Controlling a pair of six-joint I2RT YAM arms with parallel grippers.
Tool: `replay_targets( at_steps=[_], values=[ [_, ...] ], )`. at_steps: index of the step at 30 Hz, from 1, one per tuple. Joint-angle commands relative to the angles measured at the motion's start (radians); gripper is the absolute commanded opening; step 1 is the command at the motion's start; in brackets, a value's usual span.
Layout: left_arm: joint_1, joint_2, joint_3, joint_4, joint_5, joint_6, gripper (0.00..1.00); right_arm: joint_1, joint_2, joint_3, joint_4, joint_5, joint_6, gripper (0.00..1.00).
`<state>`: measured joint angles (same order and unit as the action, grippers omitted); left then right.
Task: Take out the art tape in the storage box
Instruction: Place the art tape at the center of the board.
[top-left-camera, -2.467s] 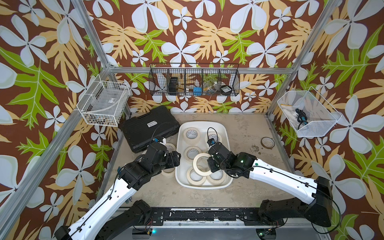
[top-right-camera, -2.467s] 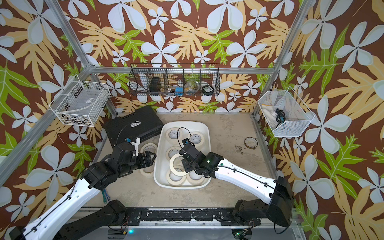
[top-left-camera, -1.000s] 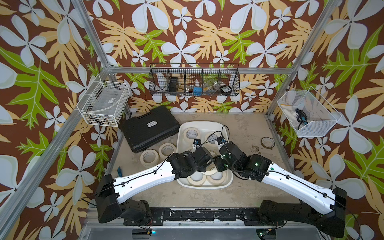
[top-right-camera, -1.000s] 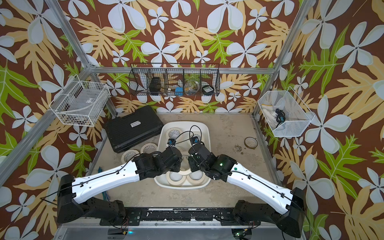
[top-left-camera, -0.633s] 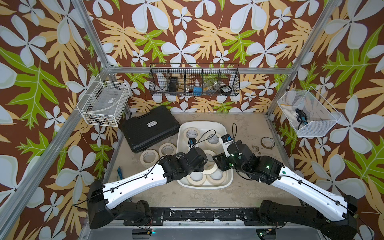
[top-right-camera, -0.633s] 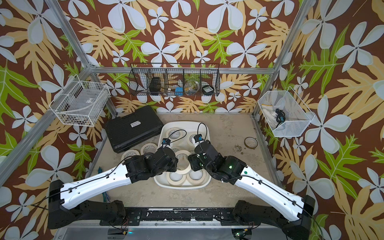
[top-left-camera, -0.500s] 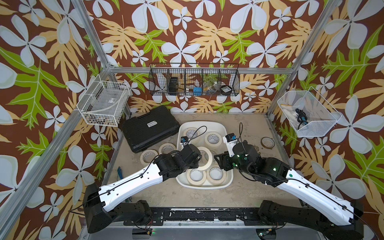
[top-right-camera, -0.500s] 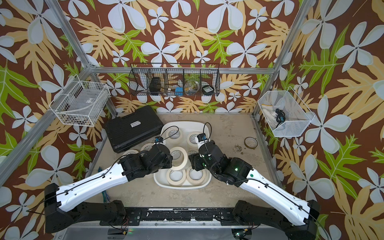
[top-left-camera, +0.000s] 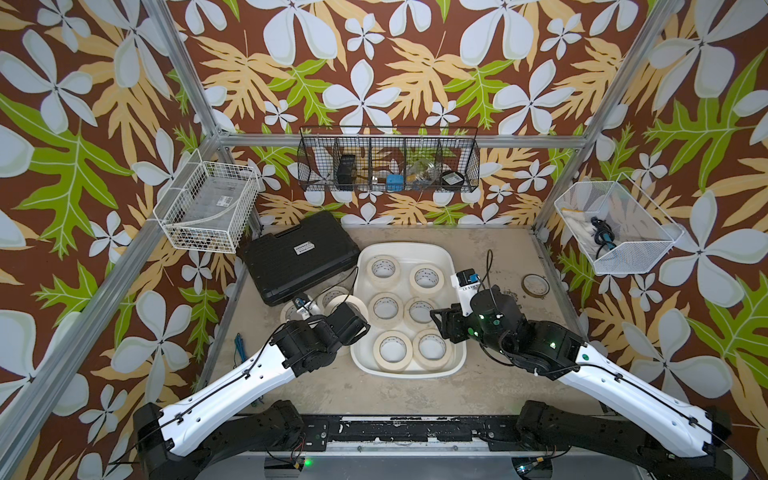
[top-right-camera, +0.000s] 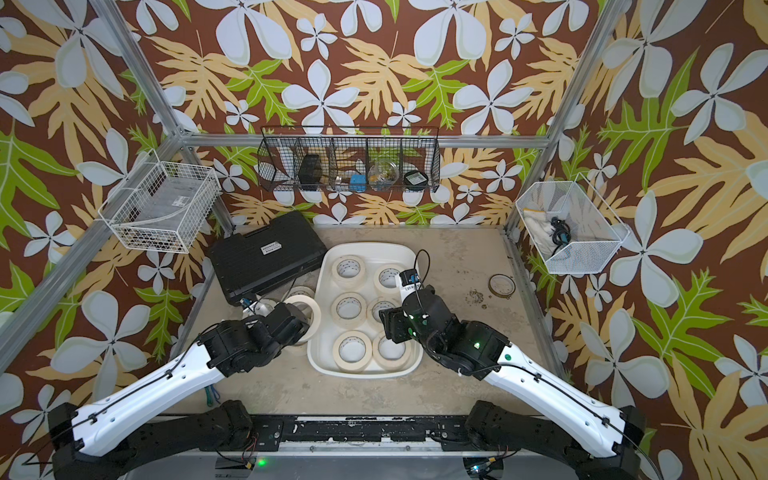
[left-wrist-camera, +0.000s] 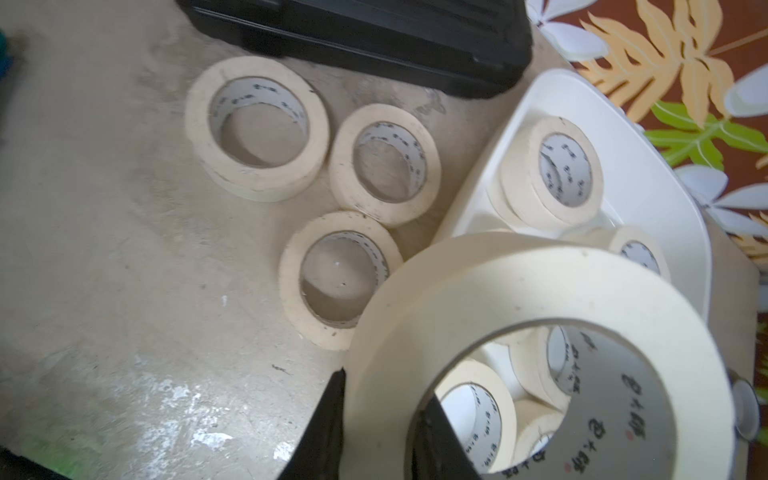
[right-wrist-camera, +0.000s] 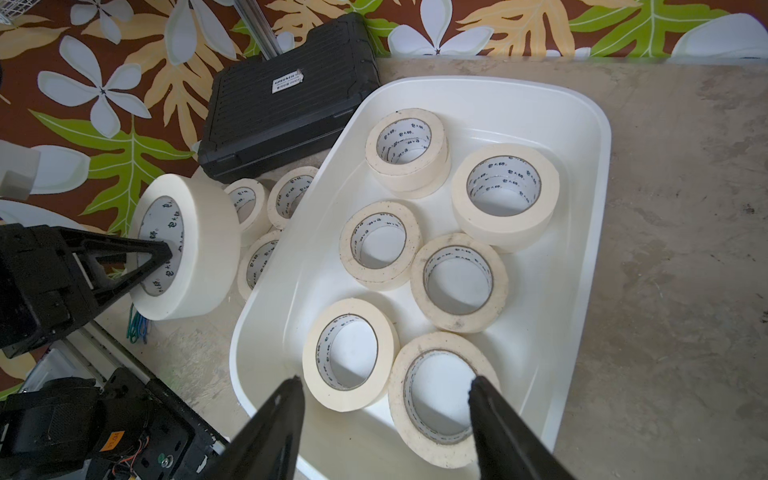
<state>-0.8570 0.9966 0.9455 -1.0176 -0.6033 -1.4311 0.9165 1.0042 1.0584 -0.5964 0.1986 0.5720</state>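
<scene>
Fingers (left-wrist-camera: 326, 428) of left gripper (left-wrist-camera: 380, 390) narrow, pinching wall of tape roll (left-wrist-camera: 540, 282) held just outside box (left-wrist-camera: 648, 178). Right gripper (right-wrist-camera: 384, 380) fingers spread wide, empty, above rolls (right-wrist-camera: 498, 232) in box.

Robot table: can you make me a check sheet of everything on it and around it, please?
Surface: beige table, stained and scuffed.
Job's things: white storage box holds six art tape rolls showing on top, some stacked; three rolls lie on the table beside it; the held roll is outside the box, near those.
Clutter: black case, thin brown ring, small blue-green bundle.
Claws: left claw shut on the held roll's wall; right claw open, empty, over the box's near end.
Cables: a black cable loops at each wrist.
Surroundings: flowered walls, metal frame, black wire basket, two white wire baskets.
</scene>
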Motion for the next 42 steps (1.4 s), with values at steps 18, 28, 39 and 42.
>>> replay_targets(
  at_steps=[18, 28, 39, 42],
  values=[
    [0.388, -0.227, -0.301, 0.017, 0.055, -0.095, 0.0, 0.001, 0.021, -0.013, 0.036, -0.058, 0.005, 0.66],
    [0.603, -0.185, -0.486, 0.227, 0.273, 0.042, 0.0, 0.001, 0.014, -0.018, 0.022, -0.042, -0.006, 0.66],
    [0.618, -0.068, -0.504, 0.272, 0.208, 0.064, 0.0, 0.001, 0.023, -0.019, 0.017, -0.03, -0.019, 0.66],
    [0.625, -0.039, -0.49, 0.267, 0.176, 0.074, 0.0, 0.001, 0.023, -0.018, 0.017, -0.028, -0.021, 0.67]
  ],
)
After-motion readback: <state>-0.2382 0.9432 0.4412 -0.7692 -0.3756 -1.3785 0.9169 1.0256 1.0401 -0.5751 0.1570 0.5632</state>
